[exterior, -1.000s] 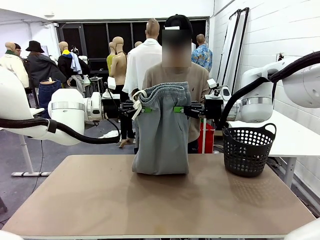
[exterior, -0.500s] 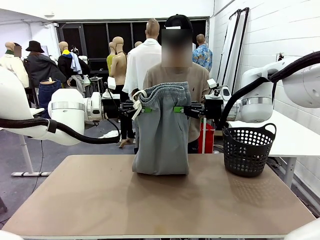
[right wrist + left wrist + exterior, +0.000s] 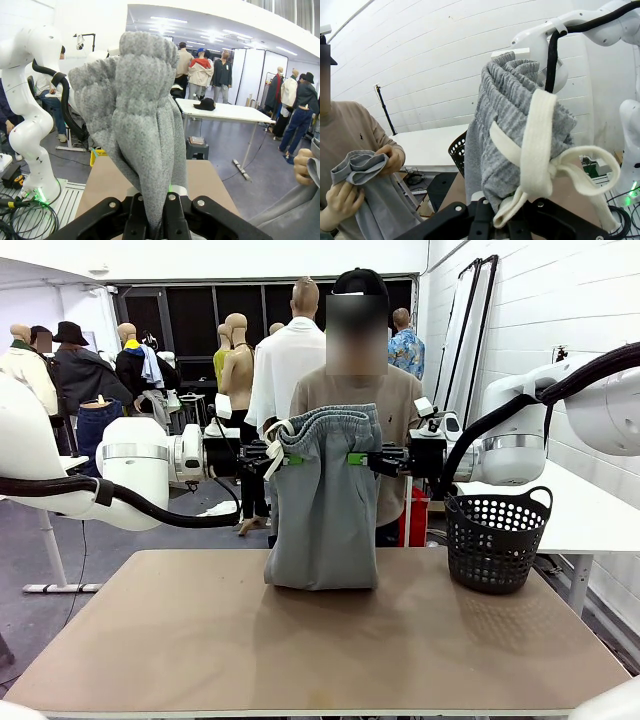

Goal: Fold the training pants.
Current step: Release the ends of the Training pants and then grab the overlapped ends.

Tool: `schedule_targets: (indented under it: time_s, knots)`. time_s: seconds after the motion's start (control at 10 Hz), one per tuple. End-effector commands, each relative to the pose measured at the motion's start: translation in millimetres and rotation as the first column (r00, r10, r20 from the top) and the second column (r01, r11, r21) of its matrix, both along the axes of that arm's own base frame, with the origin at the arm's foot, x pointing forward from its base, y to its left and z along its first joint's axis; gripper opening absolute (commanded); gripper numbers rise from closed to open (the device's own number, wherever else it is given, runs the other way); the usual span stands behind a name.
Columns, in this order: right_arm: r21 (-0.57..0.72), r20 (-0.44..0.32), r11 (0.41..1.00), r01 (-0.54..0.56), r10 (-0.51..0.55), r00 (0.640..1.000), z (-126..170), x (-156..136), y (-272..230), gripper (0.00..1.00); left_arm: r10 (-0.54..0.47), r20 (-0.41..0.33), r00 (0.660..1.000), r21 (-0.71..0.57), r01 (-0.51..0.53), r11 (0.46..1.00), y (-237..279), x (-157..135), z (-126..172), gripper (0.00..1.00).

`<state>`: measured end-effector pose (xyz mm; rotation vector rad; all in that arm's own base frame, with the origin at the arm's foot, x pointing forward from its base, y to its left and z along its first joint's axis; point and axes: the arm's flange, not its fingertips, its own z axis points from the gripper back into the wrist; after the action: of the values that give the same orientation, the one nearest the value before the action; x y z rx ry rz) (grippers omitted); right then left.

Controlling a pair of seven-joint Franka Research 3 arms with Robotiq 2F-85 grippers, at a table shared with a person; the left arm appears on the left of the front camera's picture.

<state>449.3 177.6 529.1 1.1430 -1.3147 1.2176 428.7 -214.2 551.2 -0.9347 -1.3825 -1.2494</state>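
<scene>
No legible txt or labels.

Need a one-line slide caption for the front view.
Left tool and right tool pinch the training pants by the waistband, lower end resting on the table, basket alongside.

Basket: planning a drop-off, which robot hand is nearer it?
Right. The right hand holds the pants above-left of the basket; the left hand holds them farther left.

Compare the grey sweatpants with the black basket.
The light grey soft jersey sweatpants hang from the left pincer and right pincer; the black perforated plastic basket stands free at the robot's right. The sweatpants are limp cloth; the basket is rigid, with a handle. Both touch the brown table.
</scene>
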Motion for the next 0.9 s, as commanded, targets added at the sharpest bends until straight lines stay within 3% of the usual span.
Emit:
schedule_targets:
  time_s: [0.0, 0.8]
  knots:
    - [-0.001, 0.004, 1.000, 0.000, 0.000, 1.000, 2.2, -0.8, 0.5, 0.00, 0.005, 0.017, 1.000, -0.008, -0.004, 1.000, -0.5, -0.8, 1.7, 0.00]
    - [-0.001, 0.004, 1.000, 0.000, 0.000, 1.000, 2.2, -0.8, 0.5, 0.00, 0.005, 0.017, 1.000, -0.008, -0.004, 1.000, -0.5, -0.8, 1.7, 0.00]
